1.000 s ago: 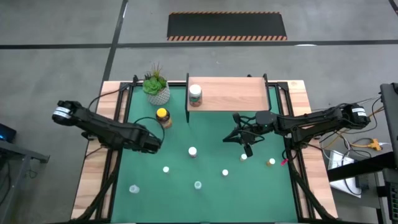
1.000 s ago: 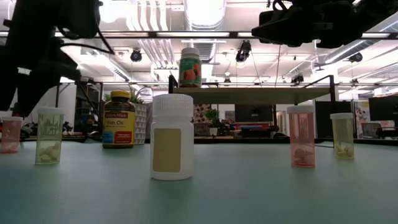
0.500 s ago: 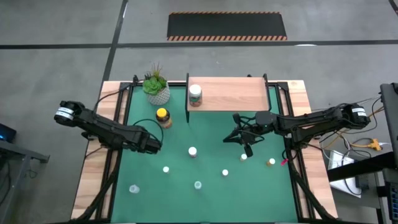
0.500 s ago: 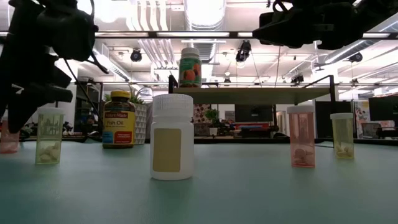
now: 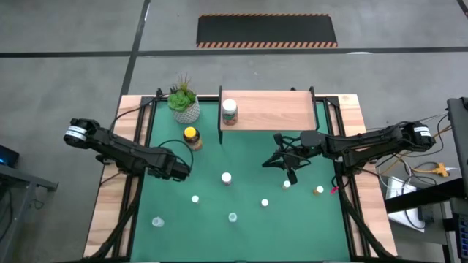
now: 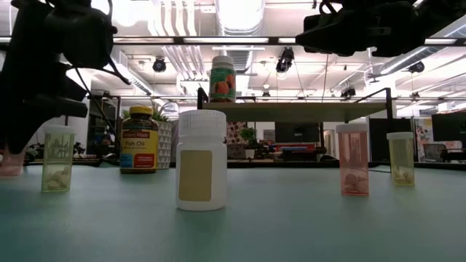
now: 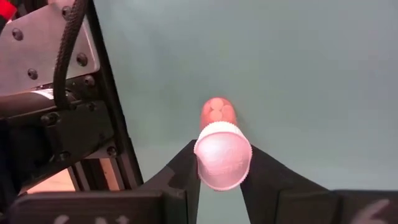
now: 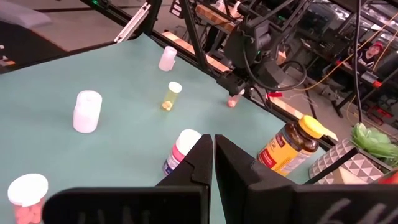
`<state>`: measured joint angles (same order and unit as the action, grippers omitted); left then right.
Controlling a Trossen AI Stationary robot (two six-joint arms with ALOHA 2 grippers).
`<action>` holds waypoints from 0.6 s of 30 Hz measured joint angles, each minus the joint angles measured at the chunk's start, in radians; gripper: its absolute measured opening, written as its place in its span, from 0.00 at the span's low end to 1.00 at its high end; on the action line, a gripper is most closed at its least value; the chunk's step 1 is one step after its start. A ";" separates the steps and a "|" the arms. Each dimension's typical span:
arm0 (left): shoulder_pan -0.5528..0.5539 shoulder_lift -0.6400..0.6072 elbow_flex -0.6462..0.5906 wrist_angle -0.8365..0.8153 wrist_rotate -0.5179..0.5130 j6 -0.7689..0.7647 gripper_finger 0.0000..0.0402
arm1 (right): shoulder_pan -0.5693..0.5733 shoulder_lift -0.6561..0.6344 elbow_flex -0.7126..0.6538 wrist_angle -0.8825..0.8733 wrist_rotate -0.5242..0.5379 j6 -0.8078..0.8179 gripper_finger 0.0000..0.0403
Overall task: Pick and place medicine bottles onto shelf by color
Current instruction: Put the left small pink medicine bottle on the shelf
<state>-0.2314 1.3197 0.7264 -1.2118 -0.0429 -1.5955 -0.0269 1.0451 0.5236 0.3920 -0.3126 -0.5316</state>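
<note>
- Two dark fingers of the left gripper (image 7: 219,177) sit against the sides of a pink pill bottle (image 7: 221,149) just under its white cap, so the jaws look clamped on it (or within a hair of it), with the bottle upright on the green mat (image 7: 298,68).
- Seen from above, that left gripper (image 5: 175,166) is at the mat's left edge, well forward and left of the shelf (image 5: 274,109); the bottle itself is hidden under the wrist there.
- Right gripper (image 5: 291,162) hangs just in front of the shelf with its jaws pressed together and empty.
- One green-labelled, white-capped bottle (image 5: 229,111) already stands on the shelf's left end; the fish oil jar (image 5: 191,136) stands just off the shelf's left front corner, beside the potted plant (image 5: 183,102).
- Doing this step well, I judge: confirm an even squeeze below the cap, lift straight up so the bottle doesn't tip, then carry it high enough to clear the fish oil jar and the shelf's edge.
- Hard to tell: whether both fingers truly bear on the bottle; in the low view the arm (image 6: 44,80) masks its cap and upper part.
</note>
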 joint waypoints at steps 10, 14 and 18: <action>0.000 0.000 0.154 0.000 0.000 0.144 0.21 | 0.000 0.000 0.000 -0.001 0.000 0.016 0.02; -0.001 0.000 0.280 0.034 -0.004 0.242 0.21 | 0.000 0.000 0.000 -0.002 0.000 0.022 0.02; -0.001 0.001 0.328 0.126 -0.089 0.395 0.21 | 0.000 0.000 0.000 -0.002 0.000 0.026 0.02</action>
<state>-0.2321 1.3211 1.0544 -1.0855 -0.1315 -1.2008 -0.0269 1.0451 0.5236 0.3901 -0.3126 -0.5053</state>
